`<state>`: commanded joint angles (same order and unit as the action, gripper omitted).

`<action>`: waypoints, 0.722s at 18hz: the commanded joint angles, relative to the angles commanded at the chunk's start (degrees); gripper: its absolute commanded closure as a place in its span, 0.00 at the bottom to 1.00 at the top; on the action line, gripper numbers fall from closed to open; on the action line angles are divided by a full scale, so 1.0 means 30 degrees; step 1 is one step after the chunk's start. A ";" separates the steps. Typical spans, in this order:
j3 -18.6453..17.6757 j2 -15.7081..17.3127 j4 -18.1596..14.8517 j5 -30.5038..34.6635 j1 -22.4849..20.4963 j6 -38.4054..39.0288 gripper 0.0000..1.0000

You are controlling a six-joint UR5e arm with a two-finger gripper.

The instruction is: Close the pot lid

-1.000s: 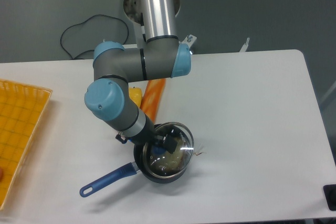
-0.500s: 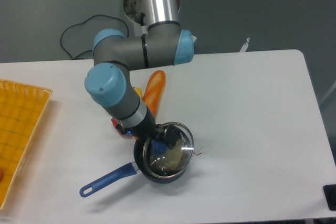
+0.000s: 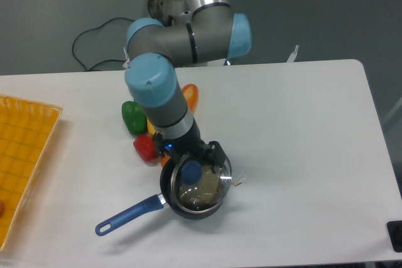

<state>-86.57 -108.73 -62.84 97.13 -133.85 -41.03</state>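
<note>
"Can you read anything from here? A brand on the arm (image 3: 188, 36), maybe?"

"No, nothing. No lettering on the pot (image 3: 195, 186), nor on the lid (image 3: 204, 180), nor on the table (image 3: 301, 130). No labels or numbers anywhere."

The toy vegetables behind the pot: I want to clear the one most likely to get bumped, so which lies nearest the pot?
The orange vegetable, its near end right at the pot rim. The green one and the red one sit farther off.
</note>
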 joint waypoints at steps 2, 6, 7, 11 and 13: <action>-0.0614 0.0352 -0.0029 -0.0090 -0.0354 -0.1257 0.00; -0.1174 0.1085 -0.1051 -0.0119 -0.1407 -0.3867 0.00; -0.1174 0.1289 -0.1374 -0.0119 -0.1671 -0.4162 0.00; -0.1115 0.1437 -0.2283 -0.0323 -0.2258 -0.4748 0.00; -0.1115 0.1584 -0.2781 -0.0704 -0.2667 -0.5974 0.00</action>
<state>-89.91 -103.98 -71.18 95.01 -141.85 -58.95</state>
